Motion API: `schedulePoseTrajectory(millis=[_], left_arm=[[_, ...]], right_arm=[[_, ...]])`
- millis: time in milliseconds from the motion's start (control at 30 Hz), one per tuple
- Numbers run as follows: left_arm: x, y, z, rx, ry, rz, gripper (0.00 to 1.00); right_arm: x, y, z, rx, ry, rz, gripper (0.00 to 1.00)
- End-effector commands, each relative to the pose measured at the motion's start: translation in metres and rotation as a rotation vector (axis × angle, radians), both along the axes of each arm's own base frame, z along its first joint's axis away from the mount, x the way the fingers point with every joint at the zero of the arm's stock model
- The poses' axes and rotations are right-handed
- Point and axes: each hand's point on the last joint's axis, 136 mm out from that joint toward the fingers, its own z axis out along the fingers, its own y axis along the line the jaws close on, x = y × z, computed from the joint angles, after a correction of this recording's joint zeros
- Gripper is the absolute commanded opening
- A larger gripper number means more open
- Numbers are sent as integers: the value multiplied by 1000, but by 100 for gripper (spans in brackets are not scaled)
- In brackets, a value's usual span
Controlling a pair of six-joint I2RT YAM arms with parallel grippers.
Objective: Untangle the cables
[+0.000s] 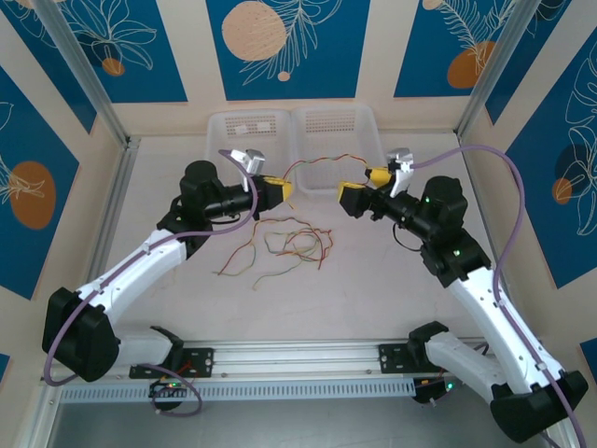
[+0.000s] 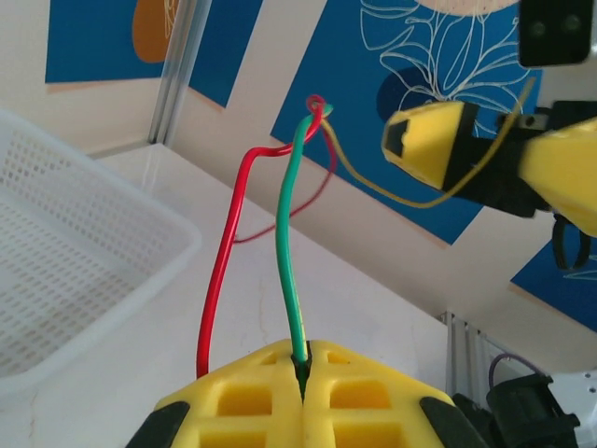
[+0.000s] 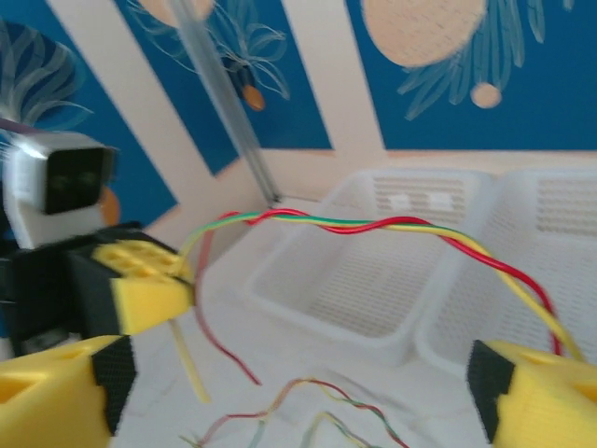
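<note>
Hanging between the claws: three cables point(image 3: 373, 226), red, yellow and green, are wound round each other like one rope. They hang in the air above the table, in front of the baskets.
Left claw point(image 2: 303, 369): shut tight on the green cable. The red cable comes up just beside it, and I cannot tell if it is pinched too.
Right claw point(image 1: 364, 187): wide open, with nothing pinched. The twisted cables run down past one of its yellow fingers point(image 3: 536, 401), and I cannot tell if they touch it.
Knot point(image 2: 317, 107): the red and green cables meet in a little twist at the top. A yellow cable goes from there toward the right claw.
Heap point(image 1: 284, 245): more thin cables, red, green and brownish, lie curly and loose on the table. They are between the two arms, nearer than the claws.
Table point(image 1: 373, 299): white, flat and pale.
Baskets point(image 1: 247, 140): two white plastic baskets with little holes sit side by side. They are at the far edge of the table, by the back wall.
Walls point(image 1: 308, 47): blue panels with orange circles and white leaf drawings, and cream stripes between them.
Posts point(image 1: 84, 75): shiny metal posts stand in the far corners.
Rail point(image 1: 298, 359): a metal rail at the near edge of the table holds both arms.
</note>
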Motion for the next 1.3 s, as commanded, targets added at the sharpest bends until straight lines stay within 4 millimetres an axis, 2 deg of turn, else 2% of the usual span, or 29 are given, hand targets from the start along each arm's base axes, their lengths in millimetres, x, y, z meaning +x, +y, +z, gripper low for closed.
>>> schedulePoseTrajectory(millis=[0, 133, 167, 267, 333, 367, 433, 533, 567, 600, 633, 667, 700, 867, 967, 1000, 1100, 1200, 1267], left_arm=[[0, -3, 21, -52, -58, 4, 0], [0, -2, 22, -50, -77, 5, 0], [0, -1, 22, -43, -78, 13, 0], [-2, 2, 22, -35, -98, 21, 0], [0, 6, 19, -21, -94, 45, 0], [1, 7, 18, -20, -88, 46, 0], [0, 7, 19, -32, -85, 34, 0], [-3, 2, 21, -45, -84, -3, 0], [-5, 1, 21, -44, -89, -21, 0], [-7, 0, 21, -40, -92, -38, 0], [-9, -1, 20, -33, -96, -49, 0], [-14, -2, 19, -24, -107, -76, 0], [-17, -3, 18, -15, -112, -96, 0], [-1, 6, 19, -77, -29, -11, 0], [9, -2, 19, -135, 60, -45, 0], [15, -1, 21, -179, 88, -43, 0], [31, -2, 31, -298, 188, -92, 0], [38, -9, 36, -346, 248, -164, 0], [41, -13, 33, -317, 270, -171, 0]], right_arm=[[-10, 3, 22, 70, -56, 72, 71], [-1, -9, 17, 43, -27, -1, 14], [3, -15, 15, 32, -20, -34, 8], [13, -38, 17, -4, -11, -180, 0], [21, -60, 18, -8, 2, -306, 1], [24, -69, 19, -2, 12, -344, 4], [23, -63, 22, -6, 18, -292, 0], [20, -50, 23, -9, 22, -217, 0], [19, -47, 23, -13, 21, -200, 7], [17, -44, 23, -25, 8, -176, 23], [13, -42, 25, -31, -5, -158, 47], [9, -42, 28, -36, -21, -147, 67], [5, -42, 32, -38, -37, -144, 79], [-7, -65, 51, 38, -119, -265, 84], [-35, -46, 54, 117, -272, -115, 84], [-39, -43, 50, 146, -297, -94, 86], [-40, -28, 34, 205, -293, -7, 78], [-36, 6, 12, 203, -199, 153, 72], [-32, 24, -3, 186, -146, 206, 69]])
